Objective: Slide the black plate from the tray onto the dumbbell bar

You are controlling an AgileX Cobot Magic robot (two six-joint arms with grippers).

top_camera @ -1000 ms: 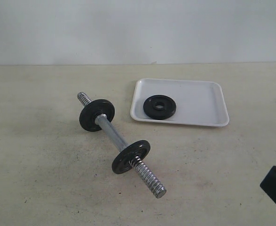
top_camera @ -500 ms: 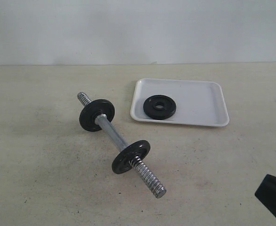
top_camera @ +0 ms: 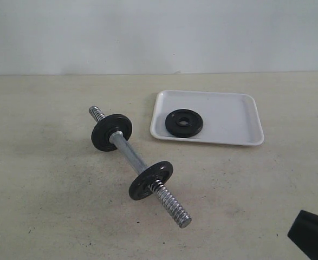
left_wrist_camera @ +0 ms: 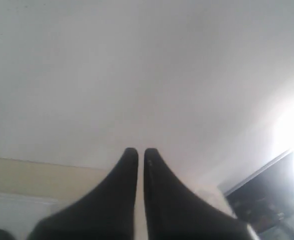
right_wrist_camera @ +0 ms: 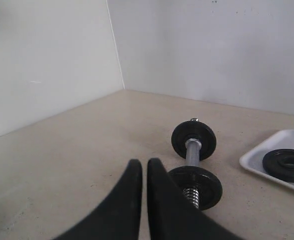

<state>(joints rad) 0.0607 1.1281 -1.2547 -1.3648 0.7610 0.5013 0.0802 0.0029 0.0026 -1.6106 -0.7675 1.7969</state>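
Right end effector (right_wrist_camera: 143, 163), pinched shut and empty, hovers at the counter's near right corner, the nearer arm; the small flat round black plate (top_camera: 183, 123) lies toward the far edge, in the shallow white plastic tray (top_camera: 232, 114).

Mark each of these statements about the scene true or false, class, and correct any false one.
1. The black plate lies flat in the tray. True.
2. The dumbbell bar carries no plates. False: two other black plates sit on it, one toward each threaded end.
3. The right gripper holds the black plate. False: it is shut on nothing and away from the tray.
4. The dumbbell bar lies on the table, outside the tray. True.
5. The left gripper is spread wide open. False: its fingers are nearly together, holding nothing.
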